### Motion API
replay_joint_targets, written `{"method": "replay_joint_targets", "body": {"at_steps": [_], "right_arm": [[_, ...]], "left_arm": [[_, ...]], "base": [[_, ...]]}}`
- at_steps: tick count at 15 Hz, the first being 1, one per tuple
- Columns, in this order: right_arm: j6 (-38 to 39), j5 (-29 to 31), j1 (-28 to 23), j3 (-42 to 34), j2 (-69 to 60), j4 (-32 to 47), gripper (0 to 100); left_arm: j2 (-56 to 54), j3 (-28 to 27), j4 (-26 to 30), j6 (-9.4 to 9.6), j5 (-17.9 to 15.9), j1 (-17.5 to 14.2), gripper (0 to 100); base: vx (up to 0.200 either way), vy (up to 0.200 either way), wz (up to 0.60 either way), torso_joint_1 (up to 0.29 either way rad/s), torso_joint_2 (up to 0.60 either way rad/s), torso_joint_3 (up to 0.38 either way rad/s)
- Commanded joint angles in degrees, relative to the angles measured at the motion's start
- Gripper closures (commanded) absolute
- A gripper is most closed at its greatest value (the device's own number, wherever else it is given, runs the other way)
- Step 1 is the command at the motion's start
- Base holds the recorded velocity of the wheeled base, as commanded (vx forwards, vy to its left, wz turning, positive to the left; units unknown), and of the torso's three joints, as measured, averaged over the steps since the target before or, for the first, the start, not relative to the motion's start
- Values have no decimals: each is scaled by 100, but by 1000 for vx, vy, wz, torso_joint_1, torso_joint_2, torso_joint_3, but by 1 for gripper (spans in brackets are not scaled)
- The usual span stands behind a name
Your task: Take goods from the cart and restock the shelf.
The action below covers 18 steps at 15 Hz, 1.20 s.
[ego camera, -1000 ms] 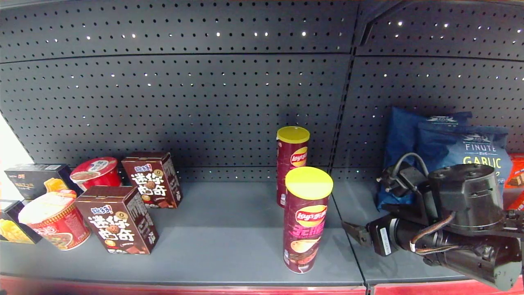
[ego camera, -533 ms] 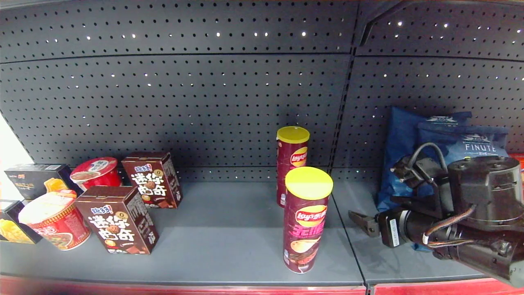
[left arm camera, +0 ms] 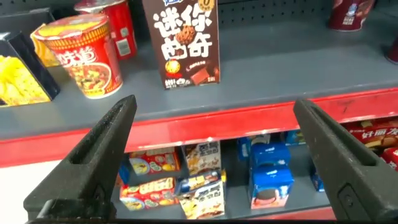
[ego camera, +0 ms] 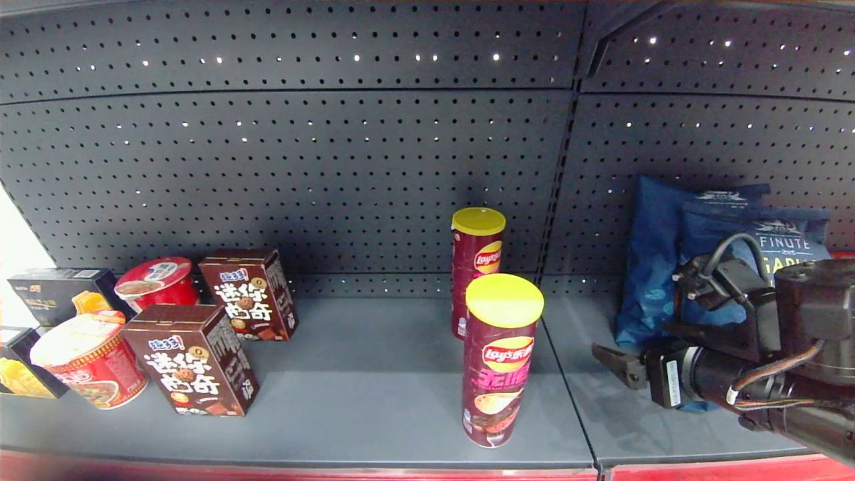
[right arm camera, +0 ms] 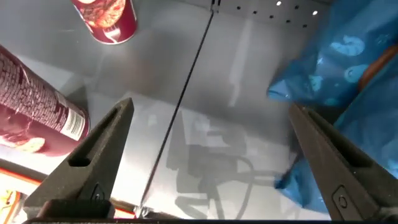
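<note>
L gripper: in front of shelf edge, left part, jaws wide apart, empty. 1st chip can: maroon tube, yellow lid, upright near front edge, centre-right. R gripper: to its right, spread wide, empty. 2nd chip can: same look, upright just behind 1st.
</note>
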<state>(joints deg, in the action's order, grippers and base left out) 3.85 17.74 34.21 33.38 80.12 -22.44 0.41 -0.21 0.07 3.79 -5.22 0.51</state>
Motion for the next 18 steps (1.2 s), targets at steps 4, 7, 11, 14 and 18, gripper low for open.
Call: {"method": "replay_joint_targets", "body": {"at_steps": [4, 7, 11, 14, 18], "right_arm": [[-7, -33, -19, 37, -22, -15, 0], [-7, -51, -98, 46, -22, -32, 0], [-7, -69, -98, 64, -22, -50, 0], [-7, -104, -98, 20, -22, -50, 0], [-7, -130, -81, 2, -40, -58, 0]], "left_arm": [[-41, 12, 1, 8, -14, 2, 0], [-41, 12, 1, -1, 3, 2, 0], [-41, 12, 1, -10, 3, 2, 0], [-41, 12, 1, -28, 12, 2, 0], [-41, 12, 1, -45, 21, 2, 0]], "base": [[0, 0, 0, 0, 0, 0], [0, 0, 0, 0, 0, 0], [0, 0, 0, 0, 0, 0], [0, 0, 0, 0, 0, 0], [-150, 0, 0, 4, 1, 4]]}}
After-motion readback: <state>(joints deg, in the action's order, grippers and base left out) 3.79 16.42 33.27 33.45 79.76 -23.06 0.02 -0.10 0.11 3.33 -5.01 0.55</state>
